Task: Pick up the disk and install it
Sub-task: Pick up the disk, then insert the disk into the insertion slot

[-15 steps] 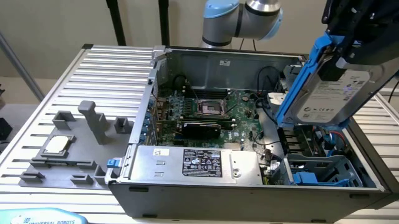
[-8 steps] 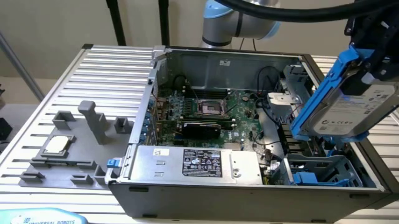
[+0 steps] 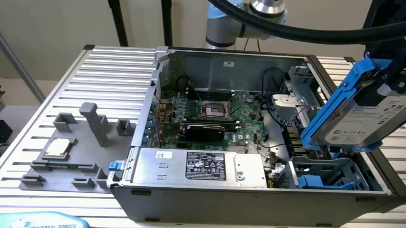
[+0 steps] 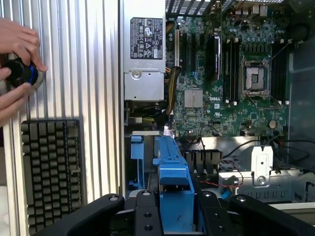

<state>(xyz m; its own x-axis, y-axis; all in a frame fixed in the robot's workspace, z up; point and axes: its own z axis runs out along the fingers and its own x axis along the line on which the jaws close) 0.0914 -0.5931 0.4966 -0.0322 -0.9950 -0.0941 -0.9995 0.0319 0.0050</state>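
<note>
The disk [image 3: 362, 122], a silver-grey drive with a white label in a blue carrier bracket, hangs tilted on edge over the right side of the open computer case [image 3: 161, 85]. My gripper [image 3: 384, 88] is shut on its upper part. Below it, at the case's front right corner, sits the drive bay [image 3: 330, 176] with a blue piece inside. In the wrist view the blue edge of the disk [image 4: 171, 167] runs between my black fingers [image 4: 147, 216], and the gripper [image 4: 178, 219] is over the bay area beside the motherboard [image 4: 231, 73].
A large silver box with a black label [image 3: 199, 167] lies along the case's front. A grey fixture [image 3: 70, 161] with a square chip [image 3: 56, 147] sits on the slatted table at the exterior view's left. A person's hands [image 4: 15, 44] hold a black knob above a keyboard [image 4: 51, 172].
</note>
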